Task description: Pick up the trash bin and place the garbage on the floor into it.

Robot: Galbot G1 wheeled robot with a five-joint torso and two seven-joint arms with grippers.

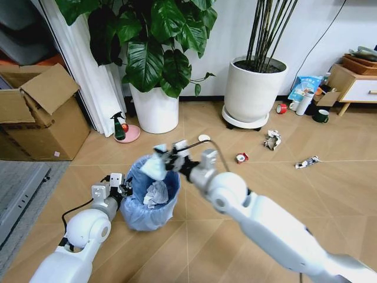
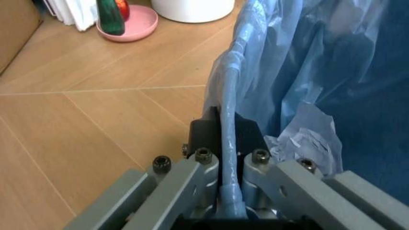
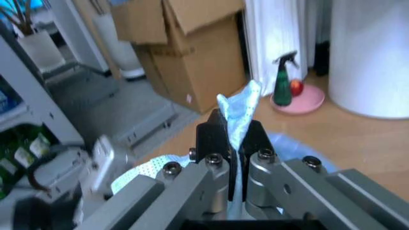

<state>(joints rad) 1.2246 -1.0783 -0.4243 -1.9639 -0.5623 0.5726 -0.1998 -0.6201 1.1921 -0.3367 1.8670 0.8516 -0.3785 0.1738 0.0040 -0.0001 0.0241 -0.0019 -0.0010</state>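
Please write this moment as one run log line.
left gripper: shut on trash bin rim | right gripper: shut on garbage, above bin

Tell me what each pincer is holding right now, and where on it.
Left pincer clamps the bag-wrapped rim of the small round blue-lined trash bin. Right pincer pinches a crumpled pale paper scrap by its upper end.

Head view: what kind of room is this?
Probably an office or lounge corner set up as a test area: large potted plants in white pots, a cardboard box by the wall, a low wooden cabinet, chevron wood-look floor.
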